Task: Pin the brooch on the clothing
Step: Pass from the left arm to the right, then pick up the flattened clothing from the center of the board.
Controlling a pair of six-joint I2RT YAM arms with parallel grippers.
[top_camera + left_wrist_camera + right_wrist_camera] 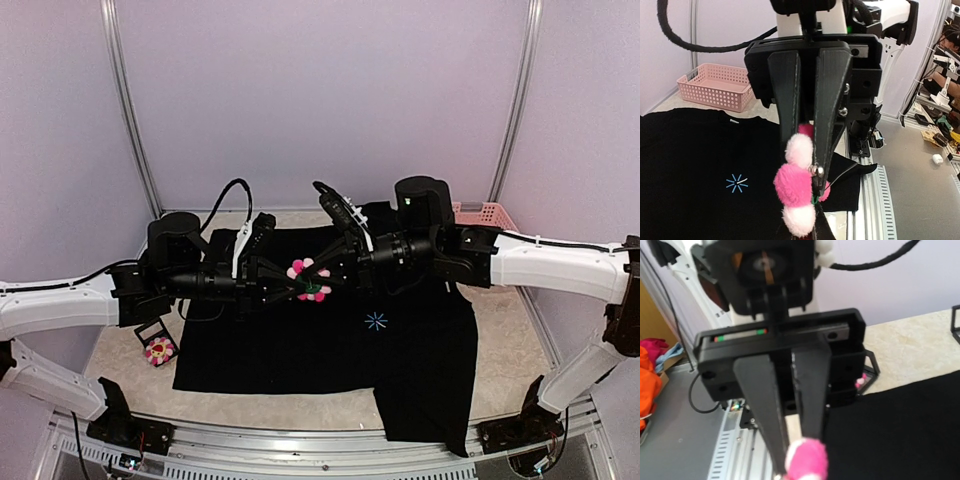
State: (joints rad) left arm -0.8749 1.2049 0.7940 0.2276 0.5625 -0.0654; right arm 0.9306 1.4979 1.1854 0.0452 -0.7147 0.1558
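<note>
Near the table's left edge lies a second flower brooch [158, 350]. The left gripper [292, 288], jaws narrow, and the right gripper [328, 272], jaws also narrow, both pinch the brooch [309, 278] between them, above the black T-shirt [300, 350]. A pink basket [487, 214] sits far right.

The left tool [297, 287] and right tool [327, 272], both clamped on the flower pin [310, 279], block the shirt [300, 350] at its middle; its near half lies open.
</note>
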